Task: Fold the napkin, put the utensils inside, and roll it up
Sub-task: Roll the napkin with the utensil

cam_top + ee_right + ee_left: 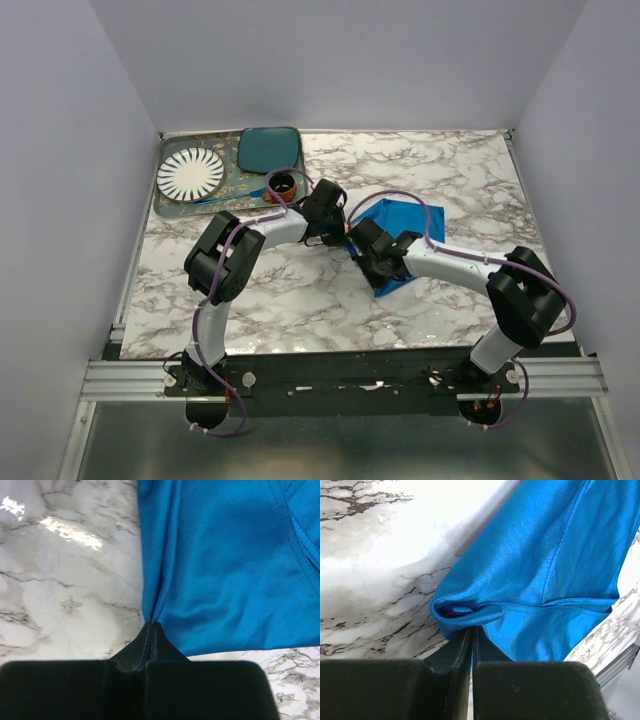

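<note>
Pinching a curled-over corner of the napkin [535,565] with the left end effector [472,630], pressed together on a thin bunch of blue cloth. Pinching likewise with the right end effector [151,626], closed tight on a pleat at the napkin's edge, with both fabric and bare marble ahead of it. Gripping at two neighbouring spots on the napkin's left side, probably to lift that edge evenly and carry it across for a fold without a sag in between. Spread partly flat and partly rumpled on the marble tabletop [300,300], not yet a neat fold. Keeping the fork [232,196] well apart from the napkin, off to its left on the tray [240,180], alongside a striped white plate [190,173], a teal plate [270,150] and a small brown cup [283,185], likely parked there until a folded napkin can take it. Judged as the folding step, early in the task, with fork placing and rolling not yet begun.
</note>
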`<move>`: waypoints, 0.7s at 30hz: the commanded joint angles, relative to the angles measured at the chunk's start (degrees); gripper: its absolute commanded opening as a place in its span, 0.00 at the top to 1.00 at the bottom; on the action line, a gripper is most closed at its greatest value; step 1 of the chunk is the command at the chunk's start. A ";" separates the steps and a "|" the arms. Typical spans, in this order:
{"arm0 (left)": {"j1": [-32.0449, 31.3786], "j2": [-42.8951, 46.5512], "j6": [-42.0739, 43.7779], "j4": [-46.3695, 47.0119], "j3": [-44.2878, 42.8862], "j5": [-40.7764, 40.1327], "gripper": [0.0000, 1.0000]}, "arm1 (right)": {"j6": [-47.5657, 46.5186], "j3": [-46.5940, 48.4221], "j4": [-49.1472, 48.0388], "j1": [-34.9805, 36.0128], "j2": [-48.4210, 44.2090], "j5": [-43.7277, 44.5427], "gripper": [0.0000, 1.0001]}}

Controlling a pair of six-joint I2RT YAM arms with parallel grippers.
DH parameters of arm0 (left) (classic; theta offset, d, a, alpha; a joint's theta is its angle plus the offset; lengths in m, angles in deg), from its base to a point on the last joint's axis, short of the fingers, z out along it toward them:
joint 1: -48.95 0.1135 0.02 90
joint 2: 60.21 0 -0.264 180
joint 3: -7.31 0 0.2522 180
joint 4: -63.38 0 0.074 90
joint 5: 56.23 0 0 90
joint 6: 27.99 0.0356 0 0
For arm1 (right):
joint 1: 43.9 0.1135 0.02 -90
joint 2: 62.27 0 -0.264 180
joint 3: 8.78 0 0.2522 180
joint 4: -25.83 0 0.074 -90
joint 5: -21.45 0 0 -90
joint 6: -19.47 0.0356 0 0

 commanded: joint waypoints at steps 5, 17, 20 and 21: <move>0.22 -1.62 0.69 -0.85 0.14 -0.52 0.88 | -2.05 -2.19 -3.71 -8.74 -0.07 -11.85 0.99; 0.39 0.14 2.53 -1.02 -0.82 -0.96 0.65 | -4.87 -1.93 -5.46 -17.01 3.18 -26.79 0.99; 0.30 1.90 3.94 -1.37 -0.65 -1.57 0.55 | -5.04 -1.75 -5.29 -18.50 5.02 -29.26 0.99; 0.30 2.51 4.12 -1.37 -0.47 -1.57 0.52 | -5.31 -1.84 -5.29 -18.77 5.21 -29.79 0.99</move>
